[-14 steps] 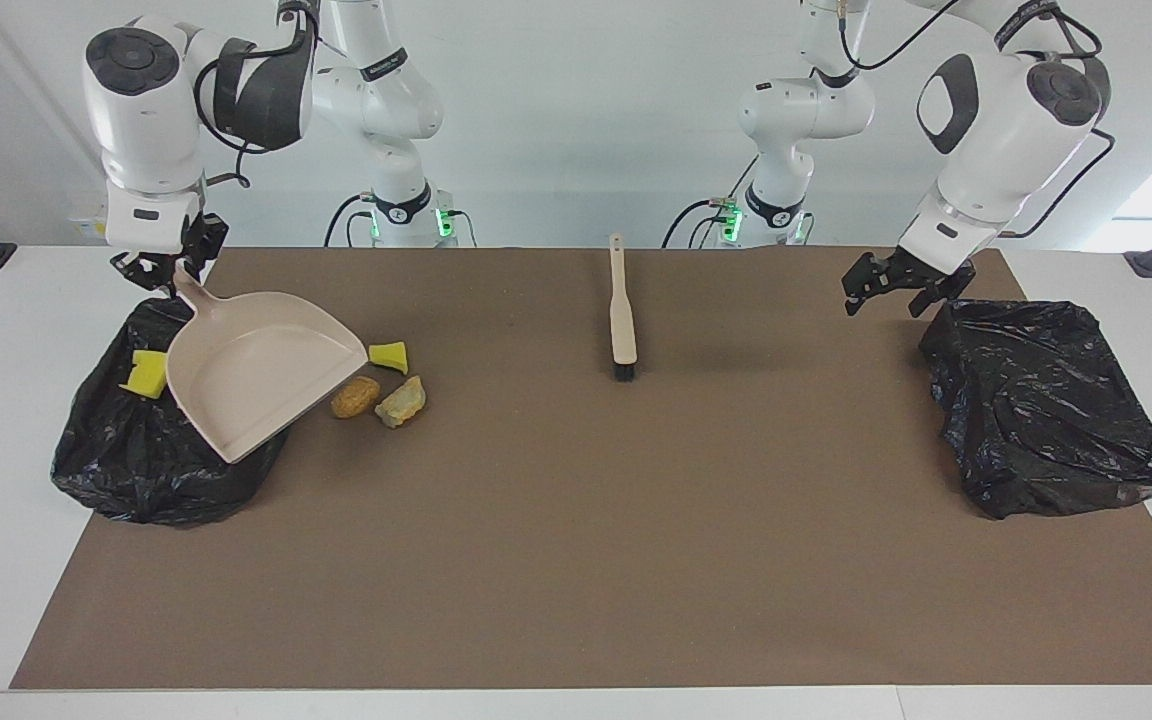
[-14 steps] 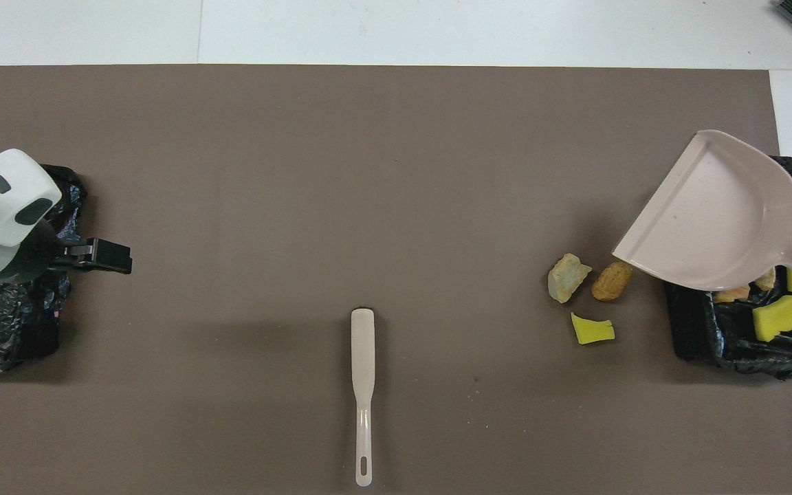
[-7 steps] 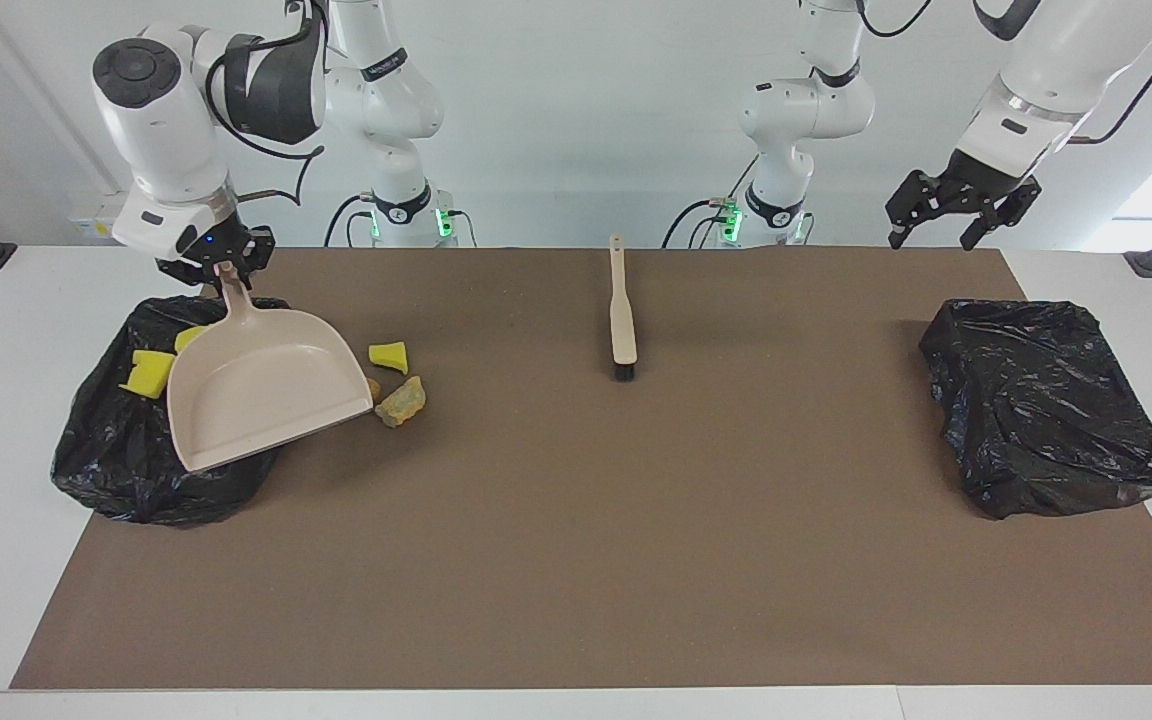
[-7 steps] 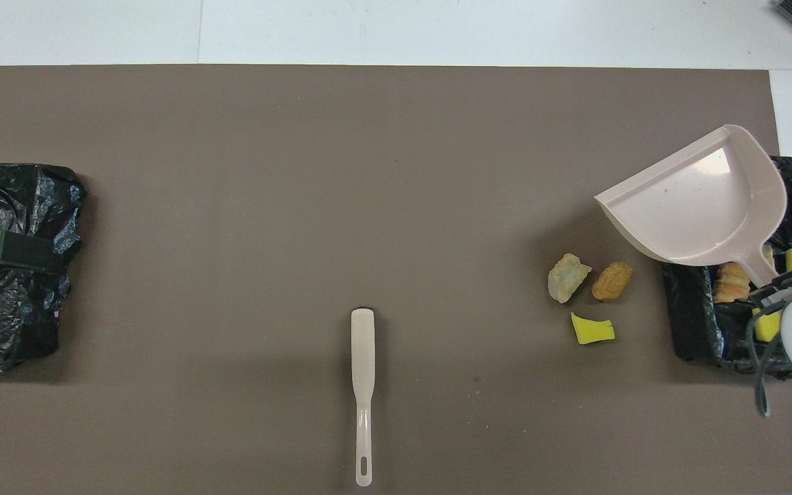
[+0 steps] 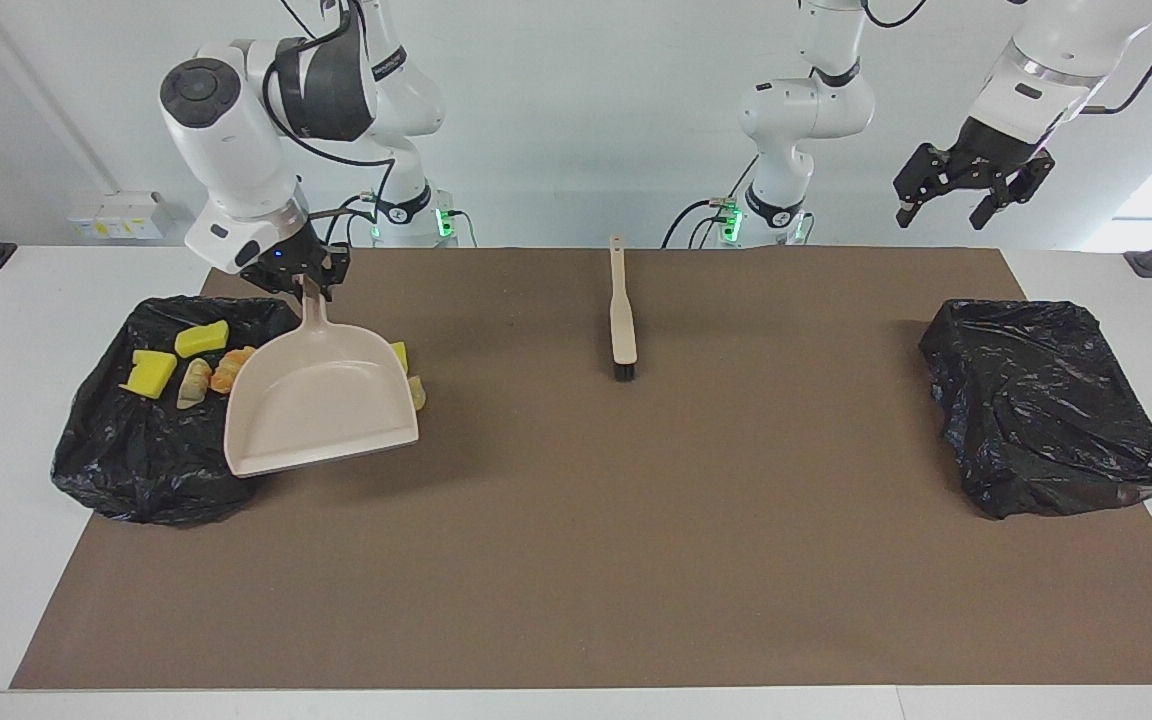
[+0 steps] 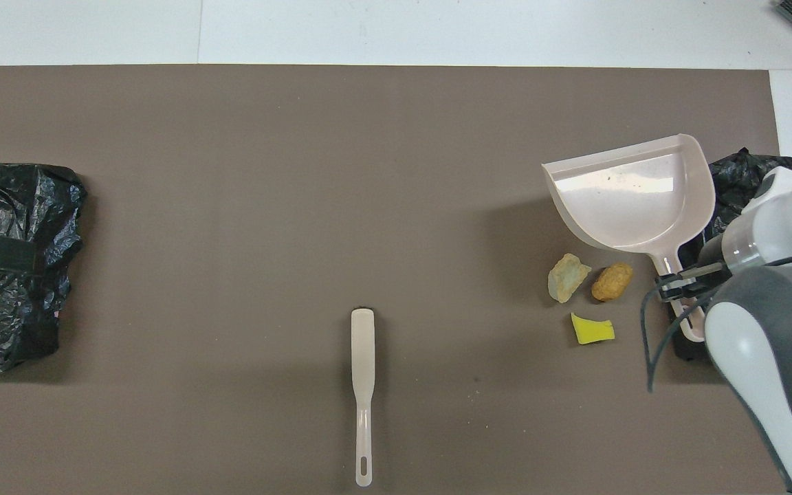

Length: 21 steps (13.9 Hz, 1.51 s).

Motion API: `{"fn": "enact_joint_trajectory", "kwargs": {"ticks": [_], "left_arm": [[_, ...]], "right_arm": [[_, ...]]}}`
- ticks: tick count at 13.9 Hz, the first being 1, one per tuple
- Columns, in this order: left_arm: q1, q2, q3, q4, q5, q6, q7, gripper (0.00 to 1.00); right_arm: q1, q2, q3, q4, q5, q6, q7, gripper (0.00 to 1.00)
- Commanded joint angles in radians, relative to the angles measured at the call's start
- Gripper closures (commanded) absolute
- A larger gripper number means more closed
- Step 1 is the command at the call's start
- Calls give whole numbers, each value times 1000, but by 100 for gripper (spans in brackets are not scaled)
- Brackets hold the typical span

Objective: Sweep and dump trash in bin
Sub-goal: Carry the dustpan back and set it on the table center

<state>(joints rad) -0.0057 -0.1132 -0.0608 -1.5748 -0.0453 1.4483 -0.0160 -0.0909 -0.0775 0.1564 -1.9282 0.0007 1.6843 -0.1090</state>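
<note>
My right gripper point(image 5: 308, 287) is shut on the handle of the beige dustpan point(image 5: 321, 405), which hangs tilted over the mat beside the black-bagged bin point(image 5: 126, 460). The pan point(image 6: 633, 196) looks empty. Several trash pieces lie in the bin: two yellow foam chunks point(image 5: 201, 338), an orange lump point(image 5: 231, 368) and a pale chunk point(image 5: 194, 383). On the mat beside the bin lie a pale chunk point(image 6: 567, 276), a tan lump point(image 6: 612, 282) and a yellow bit point(image 6: 592, 330). My left gripper point(image 5: 948, 205) hangs open and empty, high over the left arm's end of the table.
The beige brush point(image 5: 622, 310) lies mid-table near the robots, bristles pointing away from them. A second black bag point(image 5: 1046, 400) sits at the left arm's end of the brown mat point(image 5: 576, 560).
The right arm swung the dustpan off the bin toward the table's middle, beside the loose pieces. The left gripper rose from beside the second bag to high above the table.
</note>
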Motion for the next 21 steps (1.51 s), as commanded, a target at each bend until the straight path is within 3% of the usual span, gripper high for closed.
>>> {"fn": "enact_joint_trajectory", "kwargs": {"ticks": [1, 9, 13, 16, 21], "left_arm": [[10, 1, -7, 10, 15, -2, 1, 0], [9, 1, -7, 9, 13, 0, -1, 0], [10, 1, -7, 9, 13, 12, 1, 0], [10, 0, -7, 7, 13, 12, -1, 0], [9, 1, -7, 7, 13, 12, -1, 0]], "right_arm": [[63, 51, -3, 47, 73, -5, 128, 100], [313, 203, -3, 126, 165, 173, 485, 100], [422, 324, -3, 179, 147, 271, 606, 100], [464, 442, -3, 276, 133, 297, 660, 100], [497, 571, -5, 337, 67, 387, 674, 100]]}}
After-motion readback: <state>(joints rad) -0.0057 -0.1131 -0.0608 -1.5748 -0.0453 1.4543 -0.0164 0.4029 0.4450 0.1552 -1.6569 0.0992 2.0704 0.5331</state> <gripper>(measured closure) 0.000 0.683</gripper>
